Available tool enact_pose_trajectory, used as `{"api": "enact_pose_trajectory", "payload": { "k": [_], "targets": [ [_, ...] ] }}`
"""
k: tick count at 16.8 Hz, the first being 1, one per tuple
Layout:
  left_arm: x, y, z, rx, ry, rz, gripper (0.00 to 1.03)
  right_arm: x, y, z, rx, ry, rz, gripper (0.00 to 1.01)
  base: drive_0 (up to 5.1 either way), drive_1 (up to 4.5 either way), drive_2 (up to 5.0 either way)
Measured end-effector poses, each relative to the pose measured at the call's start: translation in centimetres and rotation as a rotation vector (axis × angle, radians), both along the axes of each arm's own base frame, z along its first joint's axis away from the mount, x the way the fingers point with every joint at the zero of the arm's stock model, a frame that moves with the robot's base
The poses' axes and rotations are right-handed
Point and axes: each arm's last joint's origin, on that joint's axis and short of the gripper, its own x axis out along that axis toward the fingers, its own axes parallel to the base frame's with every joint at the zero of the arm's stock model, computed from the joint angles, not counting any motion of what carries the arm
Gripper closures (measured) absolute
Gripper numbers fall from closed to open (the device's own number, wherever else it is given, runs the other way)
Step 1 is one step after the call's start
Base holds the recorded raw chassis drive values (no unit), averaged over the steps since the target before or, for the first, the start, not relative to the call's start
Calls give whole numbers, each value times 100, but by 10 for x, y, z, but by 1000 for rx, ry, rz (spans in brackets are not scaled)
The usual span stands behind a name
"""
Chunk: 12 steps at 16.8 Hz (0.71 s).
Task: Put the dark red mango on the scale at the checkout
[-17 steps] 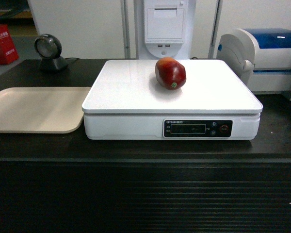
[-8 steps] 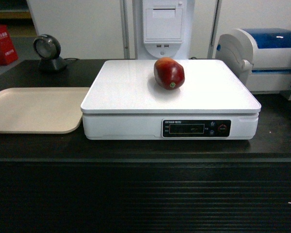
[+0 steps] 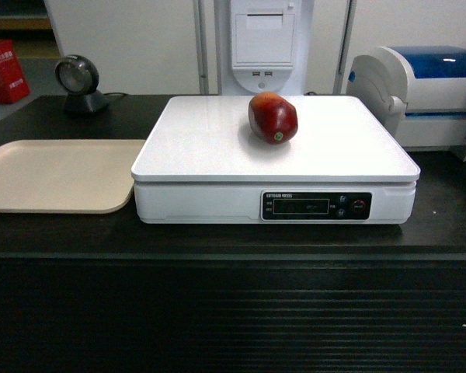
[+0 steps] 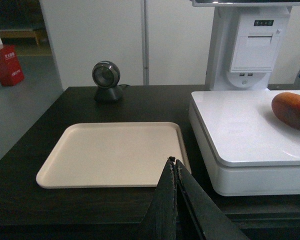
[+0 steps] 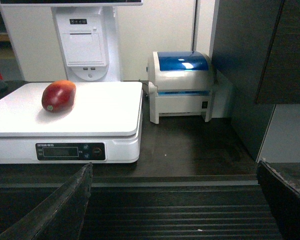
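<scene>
1. Mango's home: the glossy dark red mango [image 3: 273,117] lies on its side on the smooth white platter of the flat white rectangular scale [image 3: 210,148], toward the platter's back edge and roughly midway along it, its small yellow-green patch facing the front.
2. That scale stands on the dark top of the long black checkout counter [image 3: 217,241], its black display strip facing the ribbed front edge; a beige flat tray [image 3: 58,175] lies just beside it toward the counter's left end, a white-and-blue printer [image 5: 182,82] toward the right.
3. Left hand [image 4: 173,165], low at the front edge by the tray's near corner: fingers pressed together, nothing between them.
4. Right hand [image 5: 175,200], at the counter's front edge: fingers spread wide, empty, well apart from the fruit.
5. Judgement call: placement looks finished. Doing this well now means keeping both hands clear of the platter, no nudging the scale, so the fruit doesn't roll.
</scene>
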Motion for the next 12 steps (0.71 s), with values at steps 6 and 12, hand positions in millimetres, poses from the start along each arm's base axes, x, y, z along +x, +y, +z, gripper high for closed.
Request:
{"api": "enact_pose_trajectory", "payload": {
  "k": [6,12],
  "targets": [
    [-29,0,-14,0,10,2,101,0,0,0,0,0,0,3,0,0,0],
    [-45,0,-20,0,-10,2,101,0,0,0,0,0,0,3,0,0,0]
  ]
}}
